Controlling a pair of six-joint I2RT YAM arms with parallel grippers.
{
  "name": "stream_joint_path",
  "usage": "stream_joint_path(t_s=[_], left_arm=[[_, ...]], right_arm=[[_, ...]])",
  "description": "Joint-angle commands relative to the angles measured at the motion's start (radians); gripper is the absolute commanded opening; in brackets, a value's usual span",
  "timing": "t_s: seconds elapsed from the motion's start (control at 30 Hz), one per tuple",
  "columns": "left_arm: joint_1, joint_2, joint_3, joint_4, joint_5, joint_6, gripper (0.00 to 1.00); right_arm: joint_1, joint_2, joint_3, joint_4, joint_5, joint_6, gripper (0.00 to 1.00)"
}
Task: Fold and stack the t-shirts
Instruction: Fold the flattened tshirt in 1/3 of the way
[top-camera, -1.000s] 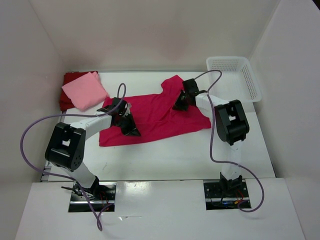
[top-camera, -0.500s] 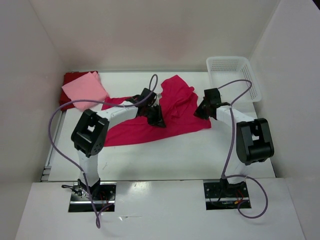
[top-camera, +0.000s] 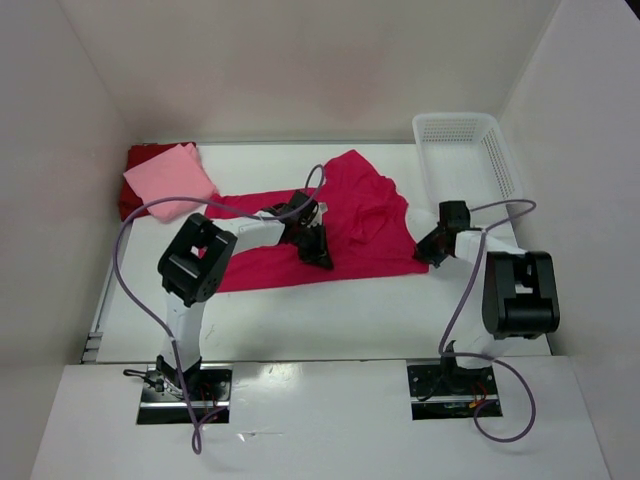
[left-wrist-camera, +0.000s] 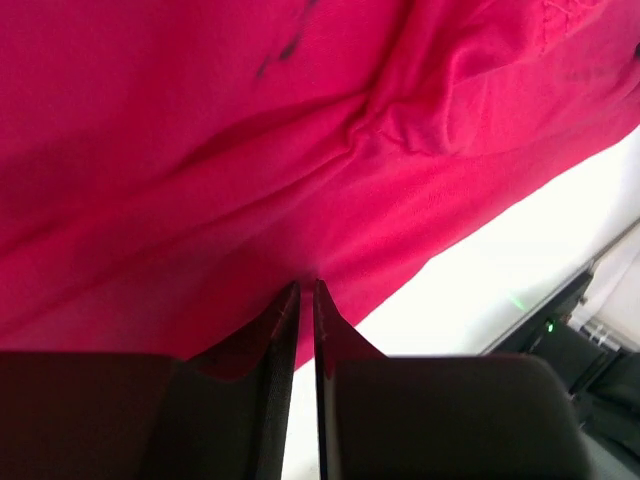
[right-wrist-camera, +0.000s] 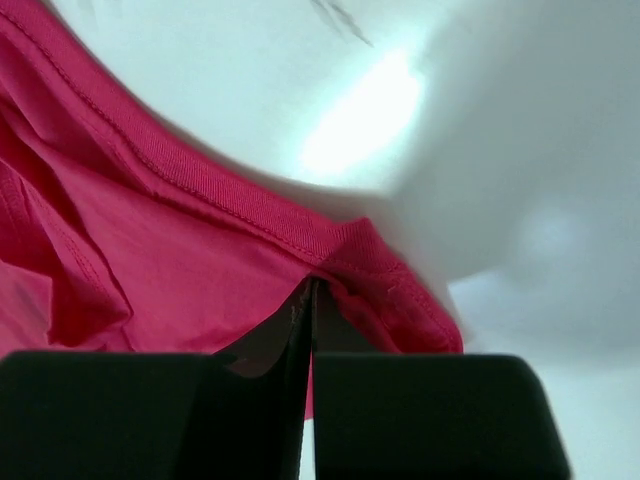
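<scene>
The crimson-magenta t-shirt lies spread and wrinkled across the middle of the table. My left gripper is shut and empty, pressing on it near its lower middle; in the left wrist view no cloth is between the fingers. My right gripper is shut on the shirt's hemmed right corner; in the right wrist view the gripper pinches that hem. The light pink t-shirt lies folded on the dark red t-shirt at the far left.
A white lattice basket stands at the back right. White walls enclose the table on three sides. Purple cables loop from both arms over the table.
Both grippers have moved right with the crimson-magenta shirt, dragging it toward the right side. The right arm has swung out toward the right edge.
</scene>
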Motion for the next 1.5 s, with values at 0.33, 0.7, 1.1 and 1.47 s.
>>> stream_joint_path(t_s=[0.33,0.7,1.1,1.47], left_arm=[[-0.101,-0.157,-0.186,-0.042,0.042,-0.02,0.2],[-0.09,-0.27,-0.146,-0.051,0.04,-0.038,0.21],[0.047,-0.433,-0.261,-0.06,0.017,-0.029,0.23],[0.201,-0.55,-0.366,-0.088,0.026,-0.009,0.23]], right_arm=[[-0.041,-0.45,-0.139,-0.208,-0.071,0.053,0.14],[0.278,-0.196,-0.004,-0.011,-0.115,0.023,0.06],[0.278,-0.018,0.069,0.031,0.003,-0.01,0.31],[0.278,-0.028,0.049,-0.027,0.058,0.0,0.31]])
